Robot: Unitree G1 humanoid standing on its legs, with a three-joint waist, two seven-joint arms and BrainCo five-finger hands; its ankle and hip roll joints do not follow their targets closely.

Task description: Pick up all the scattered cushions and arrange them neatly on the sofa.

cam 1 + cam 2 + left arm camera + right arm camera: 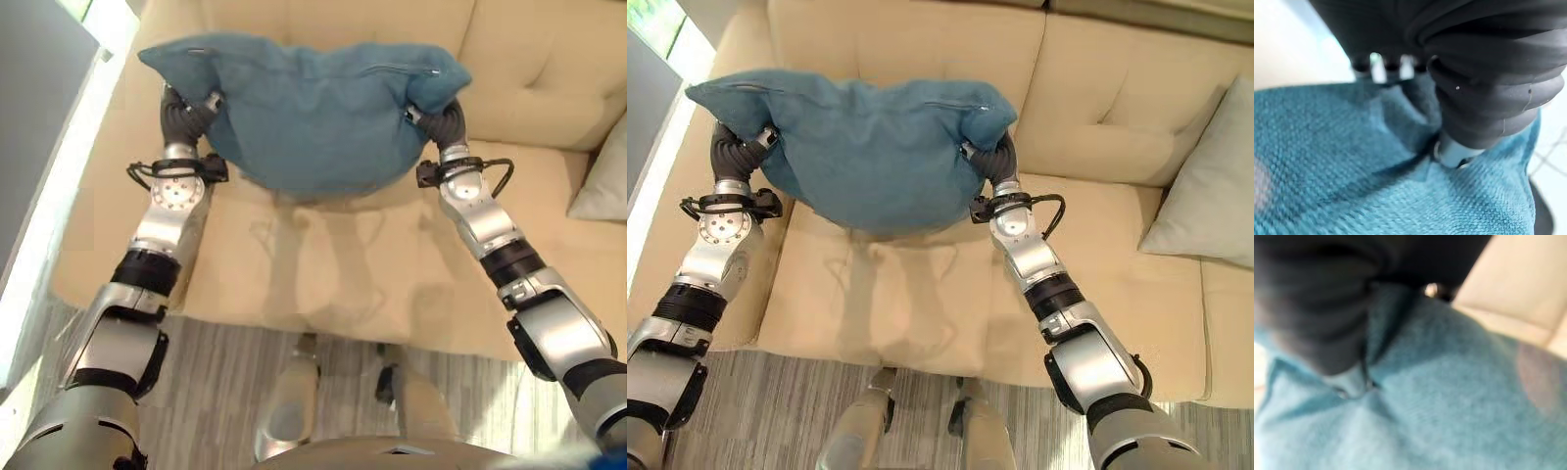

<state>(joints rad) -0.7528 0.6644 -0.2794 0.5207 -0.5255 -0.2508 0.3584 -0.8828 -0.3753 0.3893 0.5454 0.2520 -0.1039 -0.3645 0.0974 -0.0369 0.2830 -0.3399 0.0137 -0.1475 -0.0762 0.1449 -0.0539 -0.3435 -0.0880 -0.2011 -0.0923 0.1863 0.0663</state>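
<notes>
Right now the teal cushion [309,113] hangs above the seat of the beige sofa [1097,88], carried between both arms. The left hand [188,110] grips its one end, fingers dug into the fabric; the right hand [982,155] has the other end, its fingers pinching the cloth. The risk, I'd judge, is the soft filling sagging and one corner slipping free, so it lands crooked. No containers here, just the sofa; a pale grey cushion [1205,196] already leans at its right side.
</notes>
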